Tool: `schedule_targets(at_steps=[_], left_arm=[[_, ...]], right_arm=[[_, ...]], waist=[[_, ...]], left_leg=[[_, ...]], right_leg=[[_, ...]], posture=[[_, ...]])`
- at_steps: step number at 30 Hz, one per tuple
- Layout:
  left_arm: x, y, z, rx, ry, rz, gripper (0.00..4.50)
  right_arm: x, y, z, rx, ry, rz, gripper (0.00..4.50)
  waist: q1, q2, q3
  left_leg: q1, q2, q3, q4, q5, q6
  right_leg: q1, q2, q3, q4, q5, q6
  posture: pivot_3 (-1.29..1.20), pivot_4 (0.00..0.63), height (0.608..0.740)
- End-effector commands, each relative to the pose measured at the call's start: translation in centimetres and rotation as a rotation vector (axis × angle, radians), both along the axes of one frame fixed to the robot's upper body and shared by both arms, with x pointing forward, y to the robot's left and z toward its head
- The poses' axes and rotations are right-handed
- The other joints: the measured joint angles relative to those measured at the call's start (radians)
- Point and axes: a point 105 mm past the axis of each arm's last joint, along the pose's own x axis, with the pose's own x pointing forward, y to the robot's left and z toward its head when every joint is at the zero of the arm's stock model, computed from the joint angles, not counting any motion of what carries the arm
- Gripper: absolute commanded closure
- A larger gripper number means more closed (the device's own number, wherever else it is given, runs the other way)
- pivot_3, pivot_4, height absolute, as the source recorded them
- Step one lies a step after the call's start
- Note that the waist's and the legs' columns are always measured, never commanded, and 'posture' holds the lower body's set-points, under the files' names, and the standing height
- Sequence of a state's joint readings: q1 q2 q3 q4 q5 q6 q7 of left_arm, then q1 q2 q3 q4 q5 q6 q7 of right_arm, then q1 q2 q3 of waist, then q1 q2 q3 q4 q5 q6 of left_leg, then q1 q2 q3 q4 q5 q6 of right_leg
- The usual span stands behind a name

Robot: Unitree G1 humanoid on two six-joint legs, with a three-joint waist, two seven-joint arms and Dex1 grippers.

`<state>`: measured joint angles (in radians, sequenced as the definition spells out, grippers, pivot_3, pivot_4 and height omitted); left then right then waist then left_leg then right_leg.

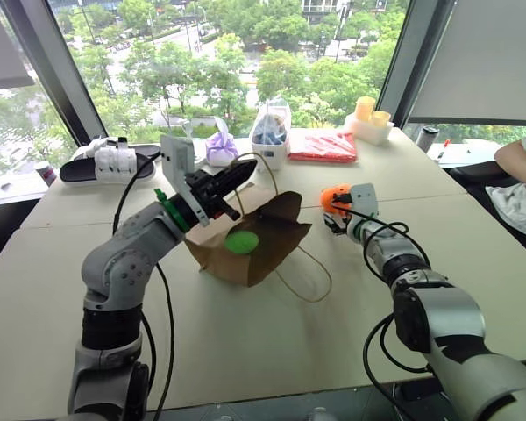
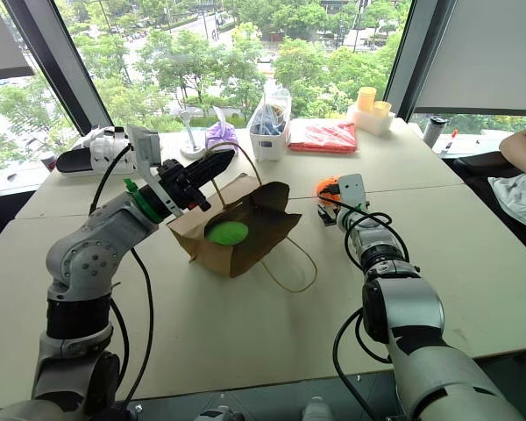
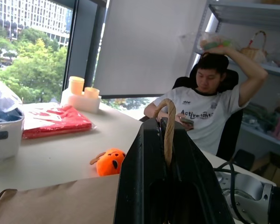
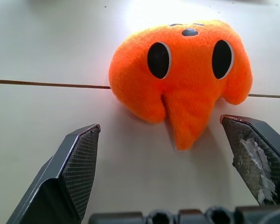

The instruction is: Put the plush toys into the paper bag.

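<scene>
Right end effector (image 4: 161,154) wide open before orange toy (image 4: 182,70) | left end effector (image 1: 221,187) pinching bag (image 1: 254,232) handle, green toy (image 1: 242,241) seemingly inside | next: close on orange toy.

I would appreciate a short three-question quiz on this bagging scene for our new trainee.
1. True or false: the green plush toy already lies inside the paper bag.
2. What is the left tool shut on?
A. the bag's cord handle
B. the red packet
C. the purple pouch
3. Fill in: the right tool stands ____ with the orange plush toy on the table just ahead of its fingers.

Key: 1 true; 2 A; 3 open.
</scene>
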<state>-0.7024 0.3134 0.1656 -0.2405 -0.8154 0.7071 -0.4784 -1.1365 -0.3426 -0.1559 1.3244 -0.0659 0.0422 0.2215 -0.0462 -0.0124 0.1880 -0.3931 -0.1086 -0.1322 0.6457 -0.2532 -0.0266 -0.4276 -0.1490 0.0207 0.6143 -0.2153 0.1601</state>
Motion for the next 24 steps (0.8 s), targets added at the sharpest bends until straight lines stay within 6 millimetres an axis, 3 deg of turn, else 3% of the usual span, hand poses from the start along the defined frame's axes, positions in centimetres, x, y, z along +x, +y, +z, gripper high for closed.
schedule_targets(at_steps=[1, 10, 13, 20, 24], left_arm=[[-0.6, -0.2, 1.31, 0.0, -0.065, -0.001, 4.5], [-0.83, 0.1, 1.4, -0.004, -0.068, 0.021, 4.5], [-0.89, 0.13, 1.59, -0.004, -0.074, 0.027, 4.5], [-1.05, 0.38, 1.85, -0.001, -0.08, 0.041, 4.5], [-1.1, 0.29, 1.79, 0.0, -0.079, 0.04, 4.5]], right_arm=[[0.37, 0.06, 1.26, -0.002, -0.042, -0.018, 0.06], [0.52, 0.42, 1.52, 0.04, -0.041, -0.03, 0.06], [0.54, 0.55, 1.48, 0.047, -0.04, -0.031, 0.85], [0.45, 0.29, 1.17, 0.054, -0.036, -0.044, 4.47], [0.4, 0.12, 1.2, 0.04, -0.041, -0.037, 4.47]], waist=[[0.0, 0.0, 0.0], [0.0, 0.0, 0.0], [0.0, 0.0, 0.0], [0.0, 0.0, 0.0], [0.0, 0.0, 0.0]], left_leg=[[0.0, 0.0, 0.0, 0.0, 0.0, 0.0], [0.0, 0.0, 0.0, 0.0, 0.0, 0.0], [0.0, 0.0, 0.0, 0.0, 0.0, 0.0], [0.0, 0.0, 0.0, 0.0, 0.0, 0.0], [0.0, 0.0, 0.0, 0.0, 0.0, 0.0]], right_leg=[[0.0, 0.0, 0.0, 0.0, 0.0, 0.0], [0.0, 0.0, 0.0, 0.0, 0.0, 0.0], [0.0, 0.0, 0.0, 0.0, 0.0, 0.0], [0.0, 0.0, 0.0, 0.0, 0.0, 0.0], [0.0, 0.0, 0.0, 0.0, 0.0, 0.0]], posture=[[0.0, 0.15, 0.74], [0.0, 0.15, 0.74], [0.0, 0.15, 0.74], [0.0, 0.15, 0.74], [0.0, 0.15, 0.74]])
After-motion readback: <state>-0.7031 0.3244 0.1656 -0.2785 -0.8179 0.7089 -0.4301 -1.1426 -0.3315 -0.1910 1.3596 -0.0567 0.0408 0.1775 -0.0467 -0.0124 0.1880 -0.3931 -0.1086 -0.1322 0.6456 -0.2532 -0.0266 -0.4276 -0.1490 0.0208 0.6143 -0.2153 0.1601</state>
